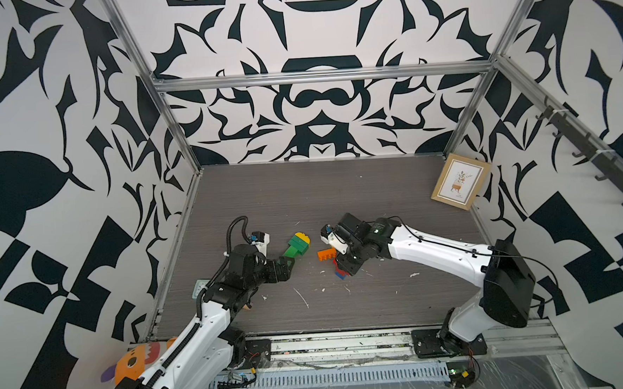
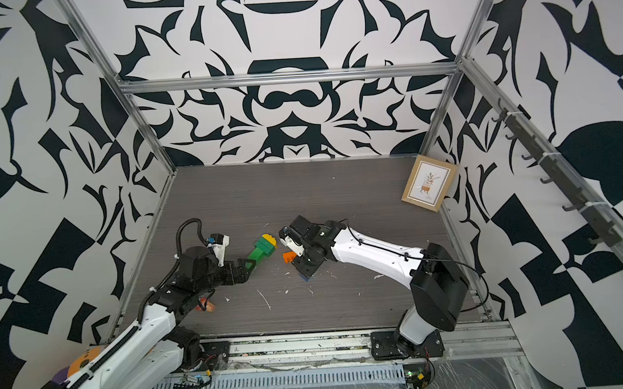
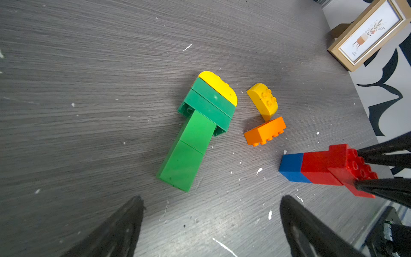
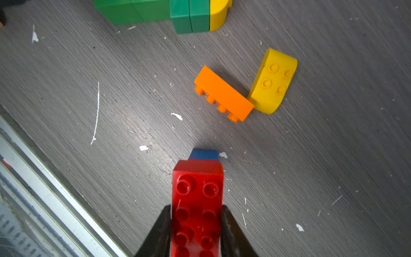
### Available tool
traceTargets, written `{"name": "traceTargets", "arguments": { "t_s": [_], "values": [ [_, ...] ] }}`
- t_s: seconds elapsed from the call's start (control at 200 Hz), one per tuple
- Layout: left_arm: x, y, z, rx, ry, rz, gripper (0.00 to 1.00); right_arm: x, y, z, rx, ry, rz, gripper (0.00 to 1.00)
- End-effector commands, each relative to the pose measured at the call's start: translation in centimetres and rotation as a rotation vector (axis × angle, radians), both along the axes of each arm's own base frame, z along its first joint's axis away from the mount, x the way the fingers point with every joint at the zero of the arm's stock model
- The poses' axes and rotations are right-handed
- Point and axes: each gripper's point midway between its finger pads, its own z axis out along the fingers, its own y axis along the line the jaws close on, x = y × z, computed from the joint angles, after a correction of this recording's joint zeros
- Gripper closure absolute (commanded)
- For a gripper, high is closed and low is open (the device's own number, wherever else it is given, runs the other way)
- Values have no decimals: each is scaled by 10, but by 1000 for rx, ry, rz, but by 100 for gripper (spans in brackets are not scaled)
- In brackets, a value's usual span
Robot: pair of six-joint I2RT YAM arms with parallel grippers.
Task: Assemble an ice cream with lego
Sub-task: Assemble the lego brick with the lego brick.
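1. Right gripper [image 4: 196,211]: closed on the studded end of the red stack [image 4: 196,178], one finger on each side. A blue brick [image 4: 203,154] is on the stack's far end. The stack sits low over the tabletop [image 1: 302,188], mid-width and towards the near edge; whether it is lifted cannot be told
2. Left gripper [image 3: 211,198]: wide open and empty, just short of the foot of the green stem [image 3: 195,142]
3. Green stem: lies flat near the tabletop's middle, with a yellow cap [image 3: 219,88] on its broad end
4. Orange brick [image 4: 222,93] and yellow dome [image 4: 273,82]: loose and touching at a corner, between the stem and the red stack
5. Risks (judged): the grip is at one end only, so the stack may pivot or shed the blue brick. A swing towards the stem would likely knock the orange brick, which lies in the path
6. Frame [image 1: 459,182]: far right corner, well apart. White flecks [image 4: 176,115] are scattered about
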Motion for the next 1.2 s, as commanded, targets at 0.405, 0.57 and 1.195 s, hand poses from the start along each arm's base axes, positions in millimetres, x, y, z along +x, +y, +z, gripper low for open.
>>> {"name": "traceTargets", "arguments": {
  "t_s": [0.405,0.57,1.195],
  "values": [
    [-1,0,-3,0,5,-3,1,-7,-20,-19,-117,11,26,76],
    [-1,0,-3,1,6,-2,1,-14,-15,-29,-118,49,50,77],
    [-2,1,-3,-1,1,1,1,-21,-32,-56,-158,124,-149,85]
  ]
}}
